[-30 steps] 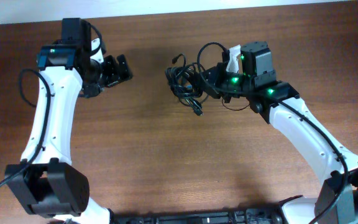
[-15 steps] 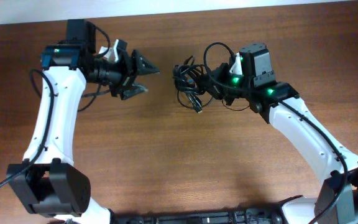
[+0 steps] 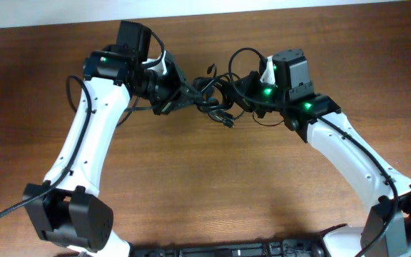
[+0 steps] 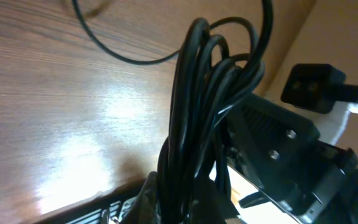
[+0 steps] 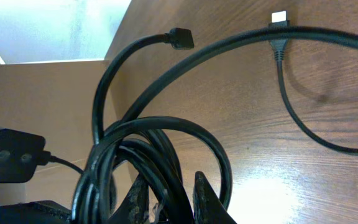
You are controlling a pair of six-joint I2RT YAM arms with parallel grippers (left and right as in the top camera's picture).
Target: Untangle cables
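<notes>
A tangled bundle of black cables (image 3: pixel 216 98) hangs between my two grippers at the back middle of the wooden table. My left gripper (image 3: pixel 191 91) is shut on the bundle's left side. In the left wrist view the cable loops (image 4: pixel 213 93) rise straight out of the left gripper (image 4: pixel 185 208). My right gripper (image 3: pixel 240 89) is shut on the bundle's right side, and a thick cable strand (image 5: pixel 166 168) runs between its fingers (image 5: pixel 207 199). Two loose ends lie free: a black plug (image 5: pixel 180 38) and a white-tipped plug (image 5: pixel 280 17).
The table's far edge (image 3: pixel 205 16) runs well behind the bundle, with a white wall beyond. A thin cable loop (image 3: pixel 242 56) sticks up toward that edge. The two gripper bodies are close together; a black boxy part (image 4: pixel 312 87) of the right arm faces the left wrist camera.
My left arm has swung right from the far left of the table to the bundle, and its jaws have gone from wide open to shut on the cables. The right arm has held still.
</notes>
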